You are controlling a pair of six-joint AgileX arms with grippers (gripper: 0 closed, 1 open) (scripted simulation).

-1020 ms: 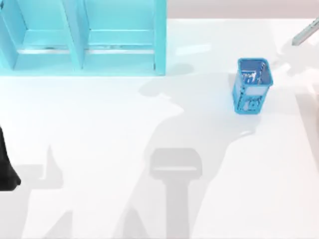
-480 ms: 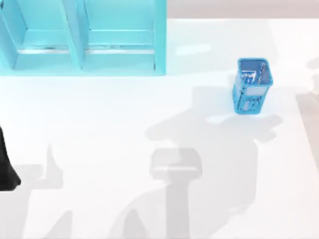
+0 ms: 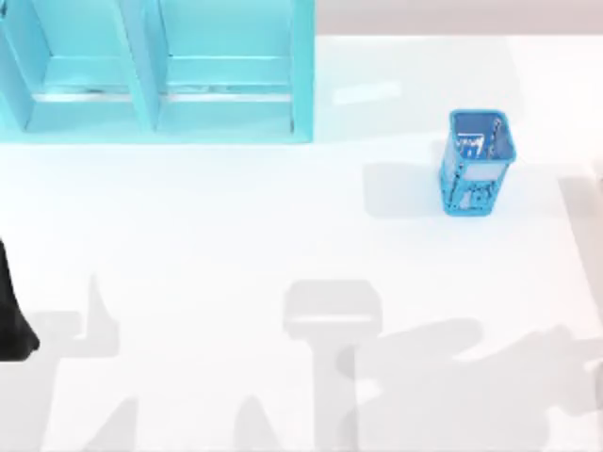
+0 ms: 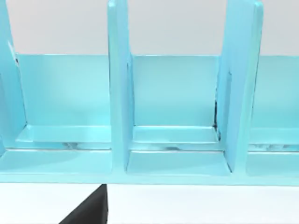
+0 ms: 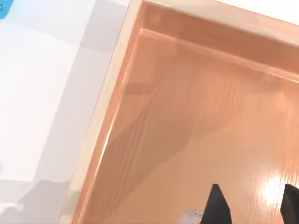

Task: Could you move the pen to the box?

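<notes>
The box is a shallow tray with a pale rim and a glossy copper-brown floor, seen from close above in the right wrist view. My right gripper hangs over that floor, open, with bare floor between its two black fingertips. A small grey-silver rounded end, apparently the pen, shows on the box floor just beside one fingertip, outside the gap. My left arm stays parked at the table's left edge.
A small blue mesh holder stands on the white table at the right. A large teal shelf unit with upright dividers spans the back left and fills the left wrist view, teal shelf.
One second ago the grey-silver pen showed at the top view's far right corner; it has since left that view. The right arm's shadow has swept from the holder toward the table's front right.
</notes>
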